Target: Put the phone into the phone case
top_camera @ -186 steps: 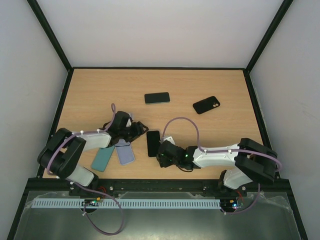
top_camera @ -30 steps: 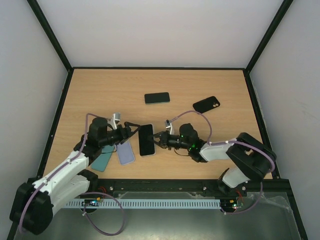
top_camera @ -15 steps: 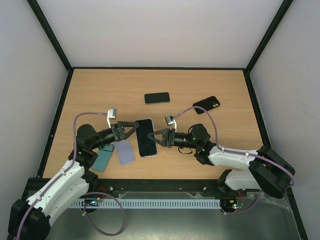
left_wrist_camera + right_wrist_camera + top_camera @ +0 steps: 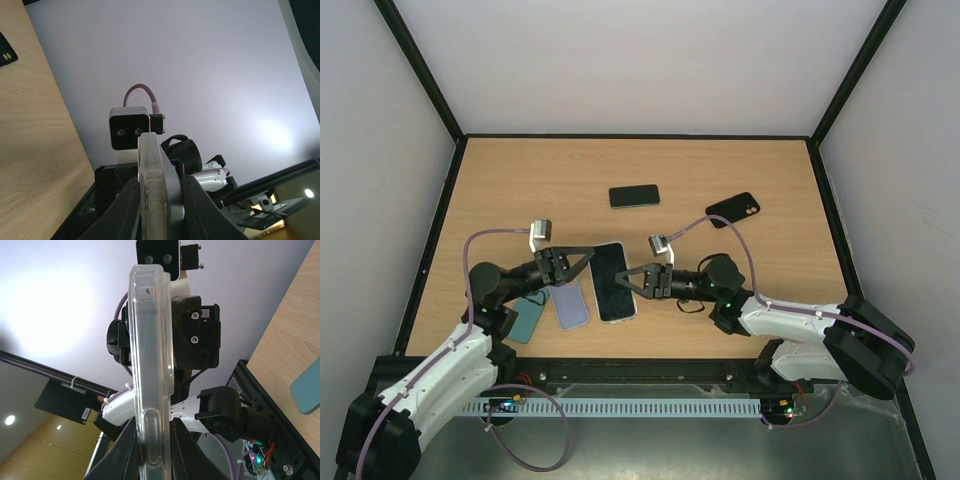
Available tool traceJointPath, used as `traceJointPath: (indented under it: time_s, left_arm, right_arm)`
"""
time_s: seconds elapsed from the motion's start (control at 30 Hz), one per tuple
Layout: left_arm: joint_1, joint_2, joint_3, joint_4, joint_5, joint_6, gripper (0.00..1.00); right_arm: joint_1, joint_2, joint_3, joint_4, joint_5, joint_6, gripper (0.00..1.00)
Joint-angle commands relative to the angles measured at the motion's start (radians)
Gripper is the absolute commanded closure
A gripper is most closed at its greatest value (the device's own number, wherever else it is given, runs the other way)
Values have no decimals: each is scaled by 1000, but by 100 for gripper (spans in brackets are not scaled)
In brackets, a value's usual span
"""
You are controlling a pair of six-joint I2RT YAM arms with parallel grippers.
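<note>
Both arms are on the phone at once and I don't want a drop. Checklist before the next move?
1. Clamp of left gripper on the phone: ok, its fingers press both faces at one edge.
2. Clamp of right gripper on the opposite edge: ok.
3. Phone fully seated in the clear case: cannot tell. From above, the rim surrounds the screen, but the corners are unreadable.
4. The lilac case and teal case clear of the phone: ok. They lie close on its left, but the phone is held well above them.
5. The black phone and black case out of the way: ok, well beyond both arms.
</note>
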Motion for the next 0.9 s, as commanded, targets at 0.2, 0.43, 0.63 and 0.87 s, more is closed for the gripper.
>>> traceJointPath:
  time_s: [0.2,0.43,0.63,0.87]
  left_arm:
    - [-3,-46,37,-165,-31,81,98]
    - [-3,-87,89,-334,-55,145,88]
    - [-3,-93,89,-283,-49,102,71]
    - [-4,-87,90,-281,-52,99,97]
  right_arm:
    - [10,-24,-18,61,52,18,84]
    - [12,-12,-20,96,62,49,92]
    - [15,-11,-27,148,50,90,90]
    - [15,18,-42,220,43,137,87]
